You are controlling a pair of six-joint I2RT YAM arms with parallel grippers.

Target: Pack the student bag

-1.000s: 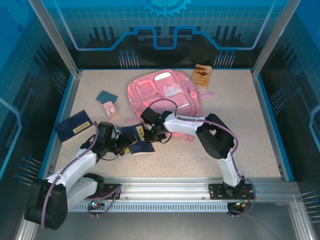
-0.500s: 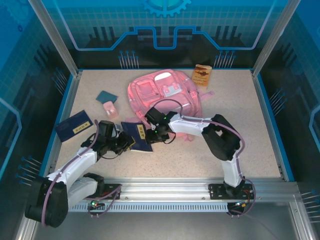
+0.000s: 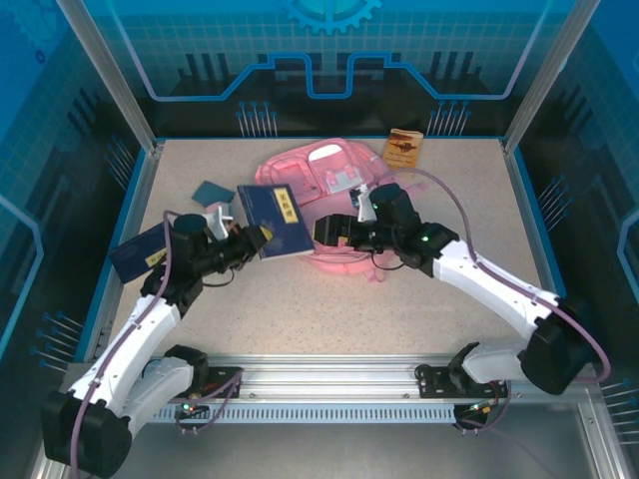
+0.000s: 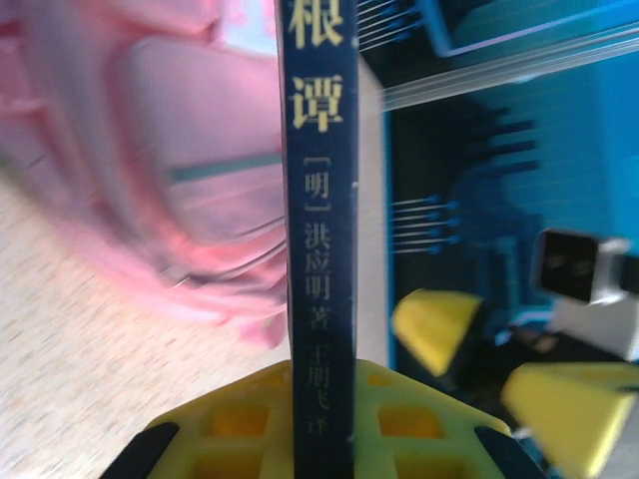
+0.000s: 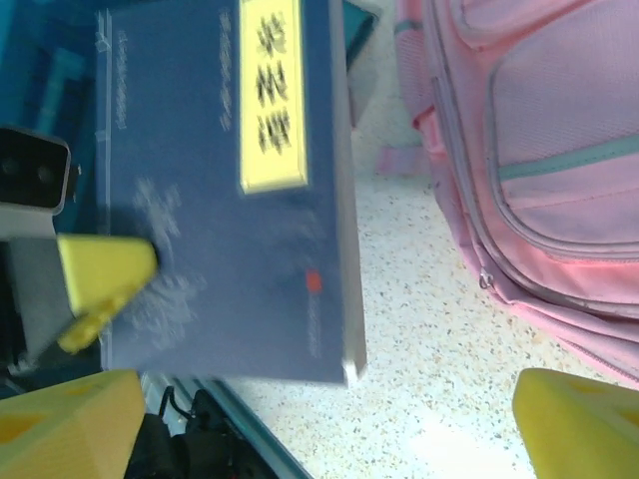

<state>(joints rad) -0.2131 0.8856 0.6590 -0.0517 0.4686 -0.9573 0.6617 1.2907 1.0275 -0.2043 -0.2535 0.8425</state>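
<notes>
The speckled bench (image 3: 399,295) carries the student bag (image 3: 334,180), which lies flat with its pockets up at the far middle, a little toward the back edge. Just left of it a dark blue book (image 3: 270,210) with a yellow title label is lifted off the bench, and in the top view its far corner overlaps the bag's left side. The left fingers (image 4: 429,399) are clamped on the book's left edge, with the spine standing straight up between them in the left wrist view. The right fingers (image 5: 584,424) are spread wide and grip nothing; they sit over the bag's near edge, pointing toward the book. A second dark blue book (image 3: 135,254) lies flat near the bench's left edge, partly under the left arm. A brown booklet (image 3: 403,148) stands at the back, just right of the bag. A small teal piece (image 3: 213,191) lies behind the lifted book.
</notes>
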